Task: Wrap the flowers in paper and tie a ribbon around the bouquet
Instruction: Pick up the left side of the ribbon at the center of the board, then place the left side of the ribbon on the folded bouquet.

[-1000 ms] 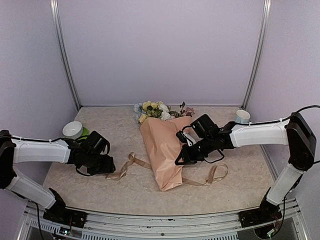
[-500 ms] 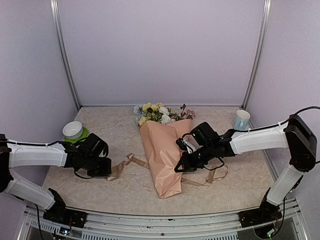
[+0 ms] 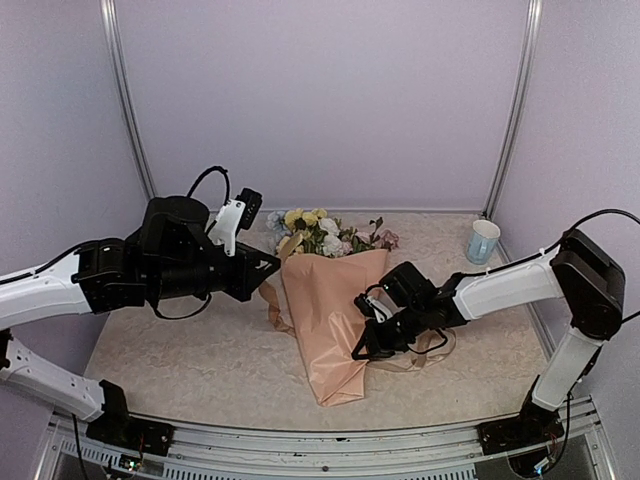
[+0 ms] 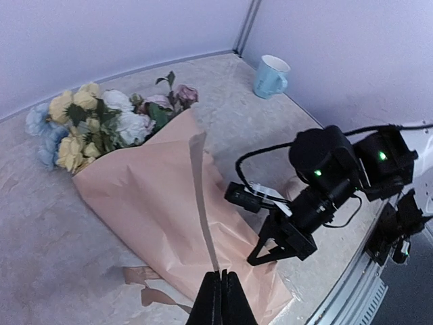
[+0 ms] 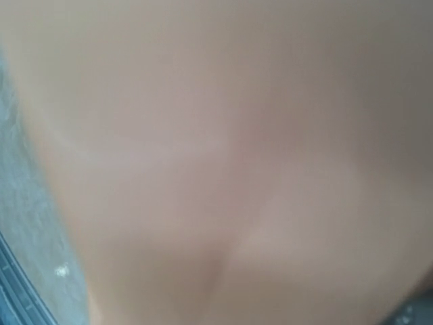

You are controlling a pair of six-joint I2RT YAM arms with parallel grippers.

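The left gripper [image 4: 218, 296] is seen clamped shut on the thin, semi-sheer tan-beige ribbon [image 4: 200, 196], whose short free end sticks out past the fingertips while the rest hangs slack and twisted by the left edge of the cone of peach-pink wrapping paper [image 3: 325, 310]. This gripper hangs above the speckled beige table [image 3: 180, 350]. The cone is laid ahead of and below it, with the pastel artificial flowers [image 3: 322, 232] at the cone's far, open end. The right gripper [image 3: 362, 350] is closed, fingers together, and pressed against the cone's narrow lower part. Its wrist view is filled with blurred paper. A pale blue mug [image 3: 483, 240] is stood well apart, beyond the right arm.
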